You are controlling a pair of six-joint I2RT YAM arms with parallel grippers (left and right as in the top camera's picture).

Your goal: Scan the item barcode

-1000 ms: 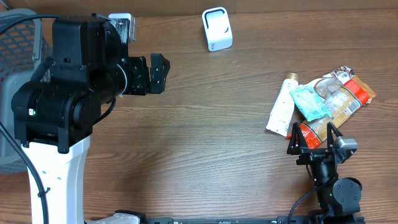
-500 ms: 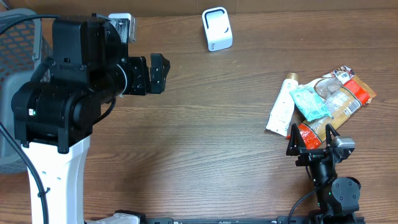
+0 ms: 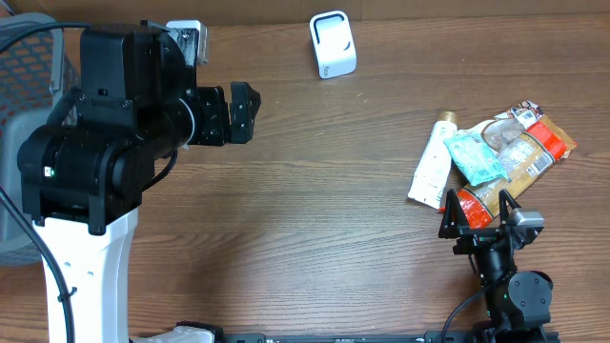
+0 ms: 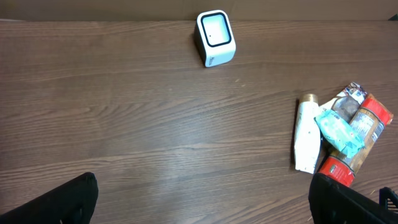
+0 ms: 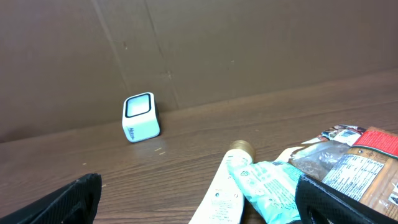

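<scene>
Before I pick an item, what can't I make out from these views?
Barcodes: none legible in any view; print on the item pile is too small.
Red-ended bag: overhead, partly covered by the right gripper.
Wire basket: overhead, cut off by the left edge, hidden behind the left arm.

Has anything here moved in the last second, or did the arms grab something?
Nothing visibly changed. The left gripper and the right gripper stay open and empty. The pile of items and the scanner sit where they were.
</scene>
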